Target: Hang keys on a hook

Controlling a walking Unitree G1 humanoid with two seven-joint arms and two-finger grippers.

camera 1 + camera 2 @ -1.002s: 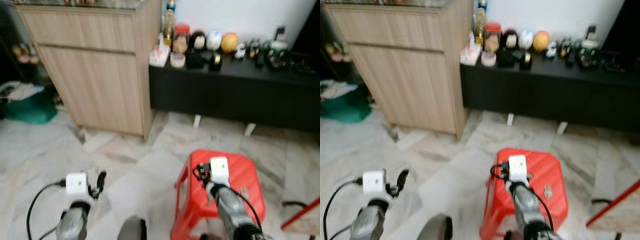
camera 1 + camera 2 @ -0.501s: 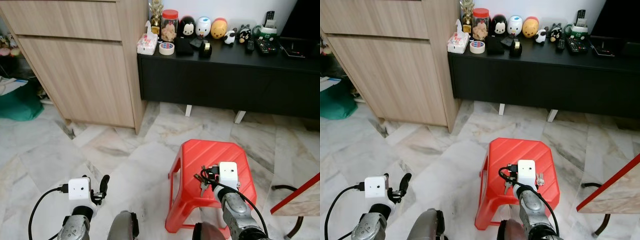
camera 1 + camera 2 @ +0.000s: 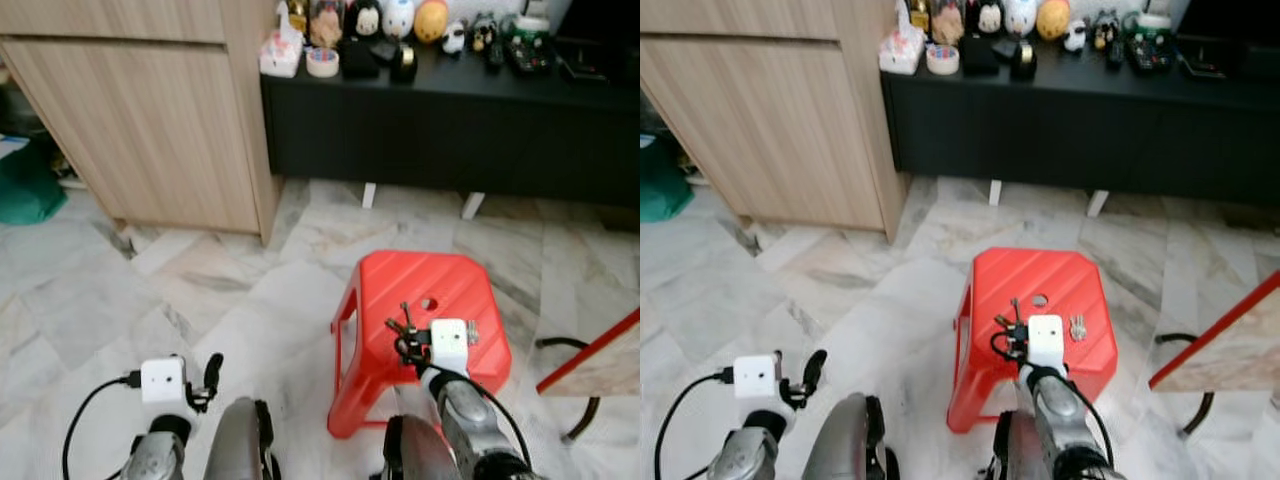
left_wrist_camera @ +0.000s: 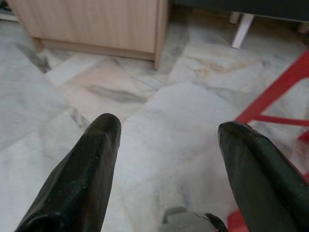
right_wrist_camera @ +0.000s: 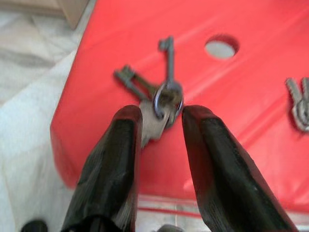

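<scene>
The right end effector (image 5: 159,113) has its open fingers either side of a bunch of keys (image 5: 157,94) on the red stool (image 3: 420,290); a second key set (image 5: 300,104) lies toward its right side. The left end effector (image 4: 166,135) gapes empty over marble floor (image 4: 159,111).

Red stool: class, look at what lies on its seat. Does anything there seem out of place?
Yes. Keys lie on the red stool, an odd place for them. The right gripper has its fingers around the ring of one key bunch; a second key set lies loose beside it.
</scene>
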